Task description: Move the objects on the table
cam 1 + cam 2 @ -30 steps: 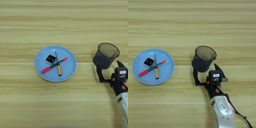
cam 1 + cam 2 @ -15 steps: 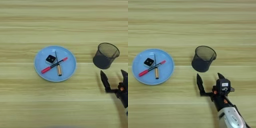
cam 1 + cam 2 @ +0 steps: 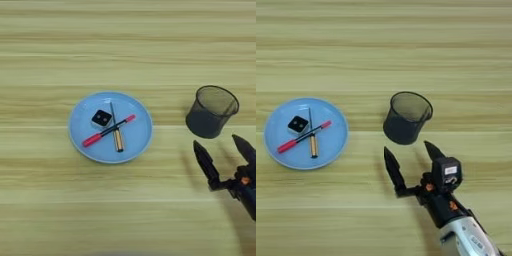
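the right gripper (image 3: 410, 162) has let go of the mesh cup (image 3: 407, 118) and pulled back toward the near side. its two black fingers are wide open and hold nothing. the cup stands upright on the table (image 3: 125, 45), right of the blue plate (image 3: 80, 145). the red pen (image 3: 109, 131), a screwdriver (image 3: 117, 140) and the little block (image 3: 101, 118) lie on the plate. it looks like the next move is to reach left for one.

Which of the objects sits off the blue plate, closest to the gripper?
The black mesh cup, standing alone just beyond the open right gripper; the pen and block lie on the plate.
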